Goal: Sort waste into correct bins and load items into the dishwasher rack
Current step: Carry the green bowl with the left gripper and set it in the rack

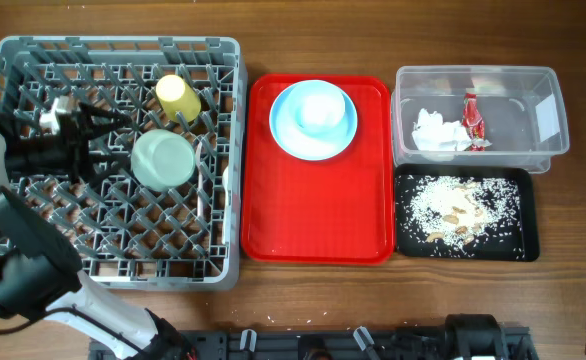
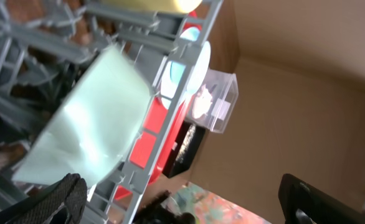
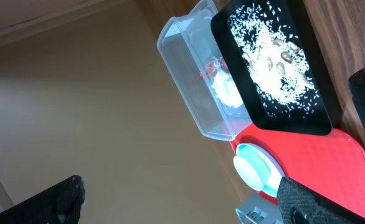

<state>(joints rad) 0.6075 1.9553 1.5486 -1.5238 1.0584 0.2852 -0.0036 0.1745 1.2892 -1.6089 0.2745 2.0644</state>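
Starting with the dishwasher rack (image 1: pixel 33 60): already holds pale green bowl (image 1: pixel 162 160) and yellow cup (image 1: pixel 177 95). Left to load: light blue plate (image 1: pixel 313 118), flat on the red tray (image 1: pixel 313 220); probably light, stiff, slick, so best pinched at the rim. Left gripper (image 2: pixel 185 202) spread wide by the bowl, grasping nothing; right gripper (image 3: pixel 185 199) likewise gaping, empty.

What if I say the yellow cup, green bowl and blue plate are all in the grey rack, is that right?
Not quite. The overhead view shows the blue plate on the red tray, not in the grey rack. The yellow cup and green bowl are in the rack.
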